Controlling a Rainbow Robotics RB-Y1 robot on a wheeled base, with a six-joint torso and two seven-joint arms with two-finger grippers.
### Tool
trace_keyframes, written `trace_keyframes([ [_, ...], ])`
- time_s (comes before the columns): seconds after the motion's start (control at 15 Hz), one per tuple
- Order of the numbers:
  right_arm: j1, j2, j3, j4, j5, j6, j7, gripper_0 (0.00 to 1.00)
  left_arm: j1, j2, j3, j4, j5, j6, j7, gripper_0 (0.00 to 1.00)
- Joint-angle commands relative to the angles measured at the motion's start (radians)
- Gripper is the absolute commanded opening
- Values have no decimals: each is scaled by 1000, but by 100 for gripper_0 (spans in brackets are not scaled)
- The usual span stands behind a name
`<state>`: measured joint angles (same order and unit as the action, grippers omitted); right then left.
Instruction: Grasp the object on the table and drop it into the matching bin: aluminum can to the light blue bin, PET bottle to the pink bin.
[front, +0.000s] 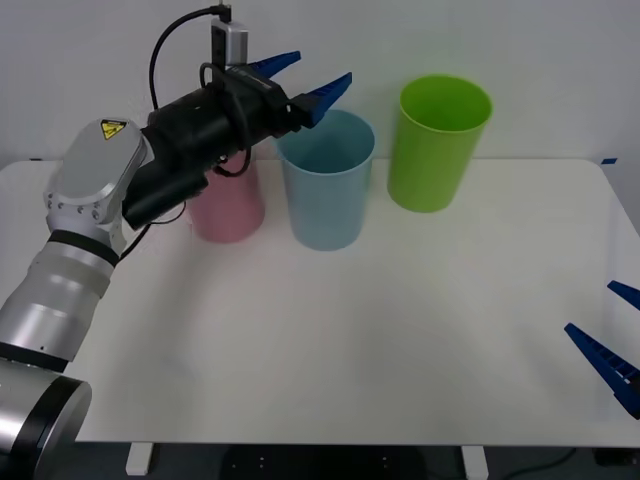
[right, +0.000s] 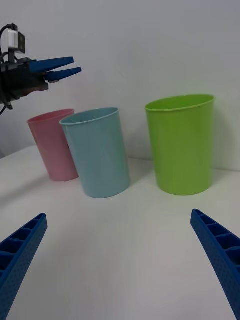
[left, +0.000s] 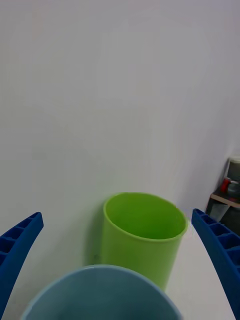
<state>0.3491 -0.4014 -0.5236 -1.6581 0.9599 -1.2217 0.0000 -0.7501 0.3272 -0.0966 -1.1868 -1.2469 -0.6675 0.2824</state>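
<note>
The right gripper (front: 622, 340) waits spread wide over the smooth white table (front: 400, 330). Farther back, the left gripper (front: 305, 82) hangs open and empty above the tapered light blue bin (front: 326, 180); the can cannot be seen.

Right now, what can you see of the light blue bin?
The light blue bin is a tall, smooth, plastic-looking cup that tapers downward, standing upright on the white table with its mouth open. It is the middle of three, the pink bin on one side and the lime green bin on the other. The left gripper hangs open above its rim. Its inside bottom is hidden.
</note>
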Motion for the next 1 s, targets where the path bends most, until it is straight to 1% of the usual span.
trace_keyframes([
  [0.07, 0, 0, 0, 0, 0, 0, 0, 100, 34, 36, 1, -34, 44, -63, -11, 100],
  [0.27, 0, 0, 0, 0, 0, 0, 0, 100, 112, 55, 1, -128, 89, -81, -23, 100],
  [0.4, 0, 0, 0, 0, 0, 0, 0, 100, 169, 58, 18, -185, 95, -84, -25, 100],
  [0.53, 0, 0, 0, 0, 0, 0, 0, 100, 250, 59, 64, -252, 103, -96, -28, 100],
  [0.67, 0, 0, 0, 0, 0, 0, 0, 100, 334, 69, 130, -312, 103, -132, -31, 100],
  [1.0, 0, 0, 0, 0, 0, 0, 0, 100, 505, 101, 290, -419, 99, -216, -40, 100],
])
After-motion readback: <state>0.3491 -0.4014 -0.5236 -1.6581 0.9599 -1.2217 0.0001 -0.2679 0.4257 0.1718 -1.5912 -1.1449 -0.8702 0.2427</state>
